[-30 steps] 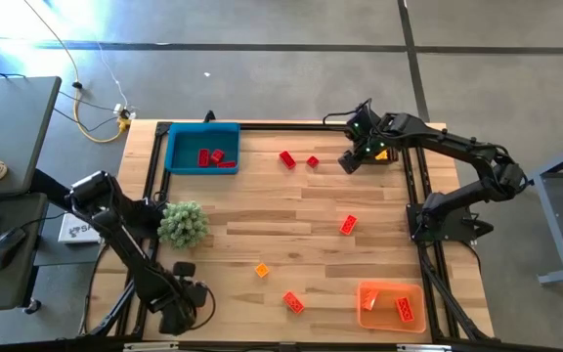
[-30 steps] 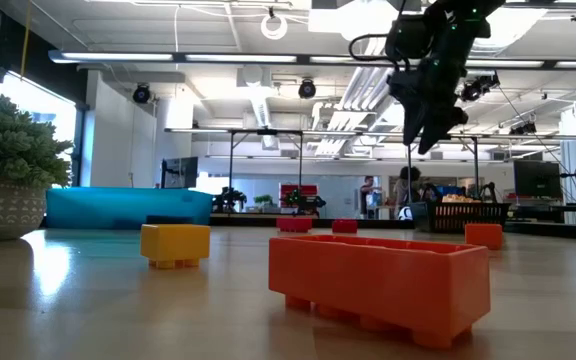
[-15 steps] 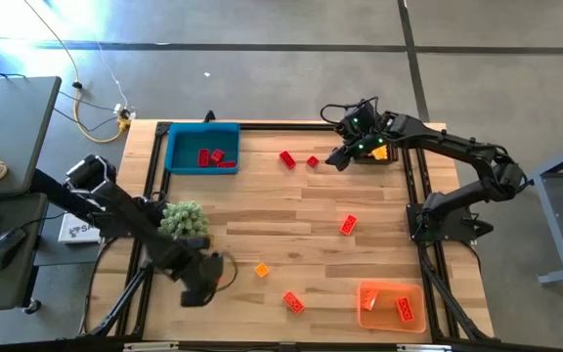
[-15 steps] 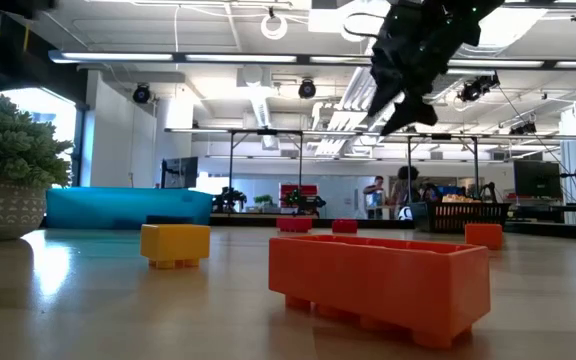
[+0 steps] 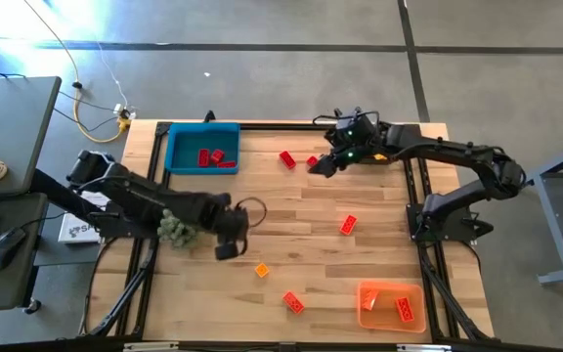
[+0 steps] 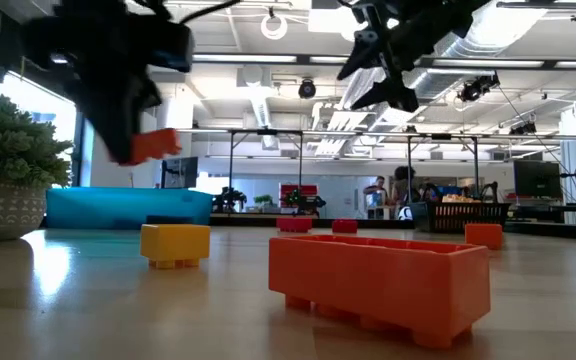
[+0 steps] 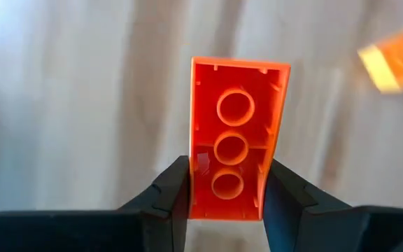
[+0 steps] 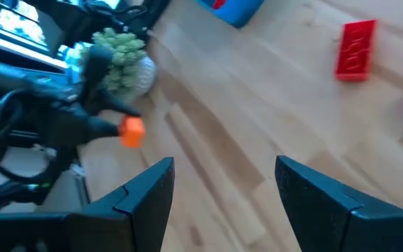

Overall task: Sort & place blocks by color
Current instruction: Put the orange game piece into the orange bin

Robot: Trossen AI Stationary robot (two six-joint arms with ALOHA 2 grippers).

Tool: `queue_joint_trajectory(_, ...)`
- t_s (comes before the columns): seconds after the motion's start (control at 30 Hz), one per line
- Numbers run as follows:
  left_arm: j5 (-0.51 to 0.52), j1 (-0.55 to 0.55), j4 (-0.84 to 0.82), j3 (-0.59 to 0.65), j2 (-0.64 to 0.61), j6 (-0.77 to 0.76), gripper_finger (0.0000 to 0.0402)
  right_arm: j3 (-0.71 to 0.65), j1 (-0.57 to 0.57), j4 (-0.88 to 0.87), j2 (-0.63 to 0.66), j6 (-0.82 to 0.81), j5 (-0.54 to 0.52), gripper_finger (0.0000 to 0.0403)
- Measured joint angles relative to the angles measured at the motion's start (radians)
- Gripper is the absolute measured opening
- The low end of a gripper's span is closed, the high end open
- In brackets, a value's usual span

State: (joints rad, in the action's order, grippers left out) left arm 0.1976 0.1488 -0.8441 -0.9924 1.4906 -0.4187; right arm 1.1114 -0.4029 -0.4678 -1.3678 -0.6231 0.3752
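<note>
One orange two-by-four brick point(image 7: 235, 158) held above the table's middle.
Left gripper point(image 7: 226, 199) pinches its near end, long axis pointing straight out from the fingers, hollow underside showing; right gripper point(image 8: 224, 192) hangs spread near two red bricks point(image 5: 287, 158).

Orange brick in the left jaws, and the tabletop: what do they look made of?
Orange brick: looks like glossy moulded plastic, hollow underneath with three round tubes and thin walls. Tabletop: looks like wood, laid in pale planks with visible grain and seams, lightly sheened; whether solid or veneer cannot be told.
</note>
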Motion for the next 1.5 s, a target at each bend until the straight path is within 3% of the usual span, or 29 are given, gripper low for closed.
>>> queue_joint_trajectory(0.13,0.017,-0.091,0.061,-0.007,0.000,0.126,0.0106,0.000,0.051,0.053,0.000,-0.066,-0.006,0.0236)
queue_joint_trajectory(0.4,0.060,-0.218,0.156,-0.134,0.001,0.456,0.0106,0.000,0.129,0.157,0.000,-0.264,-0.045,0.0236)
queue_joint_trajectory(0.77,0.046,-0.296,0.229,-0.234,0.001,0.825,0.0106,0.002,0.229,0.239,-0.030,-0.460,-0.200,0.0236)
queue_joint_trajectory(1.1,0.017,-0.308,0.229,-0.234,0.001,0.912,0.0106,0.002,0.281,0.399,-0.153,-0.548,-0.227,0.0236)
queue_joint_trajectory(1.5,0.020,-0.308,0.229,-0.234,0.002,0.911,0.0106,0.001,0.281,0.495,-0.238,-0.592,-0.212,0.0224)
